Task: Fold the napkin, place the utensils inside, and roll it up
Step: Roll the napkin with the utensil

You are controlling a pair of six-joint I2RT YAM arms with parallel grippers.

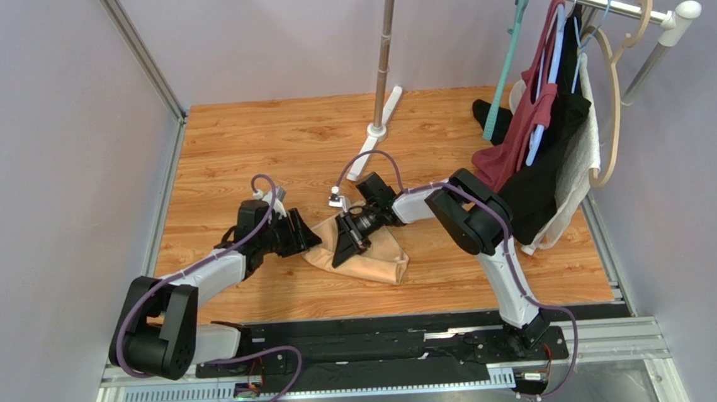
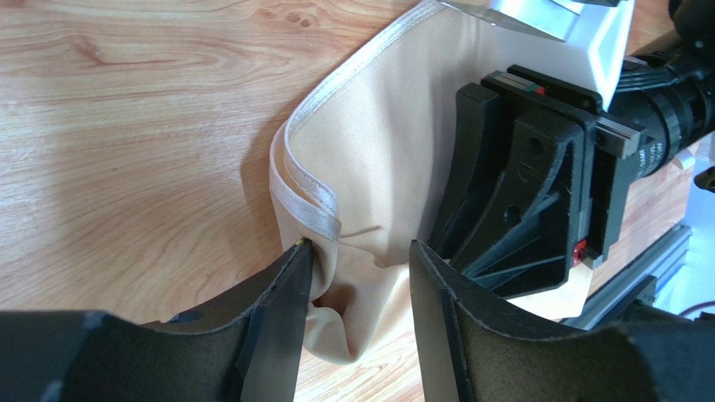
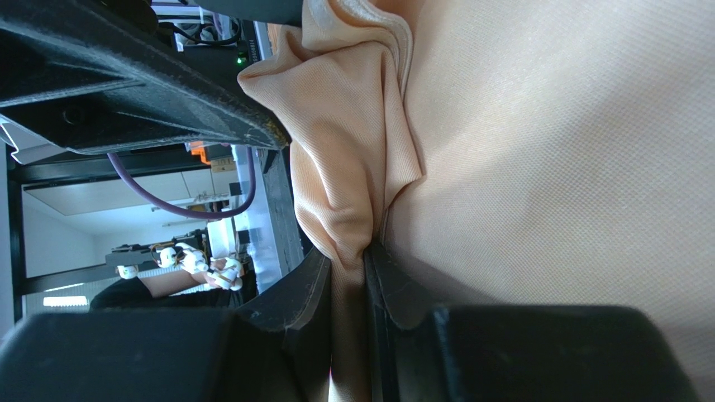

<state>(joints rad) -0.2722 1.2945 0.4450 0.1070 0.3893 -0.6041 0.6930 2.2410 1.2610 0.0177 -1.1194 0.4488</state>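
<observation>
The napkin point(image 1: 376, 261) is seen as a bunched peach-tan heap on the wooden table point(image 1: 235, 143), lying between the two sets of fingers. From above, its middle is covered by the right gripper point(image 1: 345, 249) and its left edge by the left gripper point(image 1: 306, 235), so its folds cannot be counted there.

In the right wrist view a ridge of cloth is pinched between the right fingers point(image 3: 294, 293), which are pressed together on it. The rest of the cloth spreads to the right of them and is cut off by the frame.

In the left wrist view the left fingers point(image 2: 281, 318) are held apart. A loose fold hangs in the gap between them, and the doubled, shiny hem point(image 2: 315, 209) lies just beyond the left-hand fingertip, apparently touching it. The cloth below the fingertips is hidden by the fingers themselves. Beyond the right-hand finger the right gripper's black body is seen set down on the cloth. Small white print on the motor housing behind it is too small to be read.

Both arms are stretched forward and low and are turned inward towards each other. The left forearm is angled to the right, and the right arm is bent at the elbow with its wrist pointed left and down.

Beyond the fingers, a metal pole point(image 1: 383, 57) stands at the far side of the table. Dark red, black and white garments point(image 1: 539, 150) are hung on a rail to the right.
</observation>
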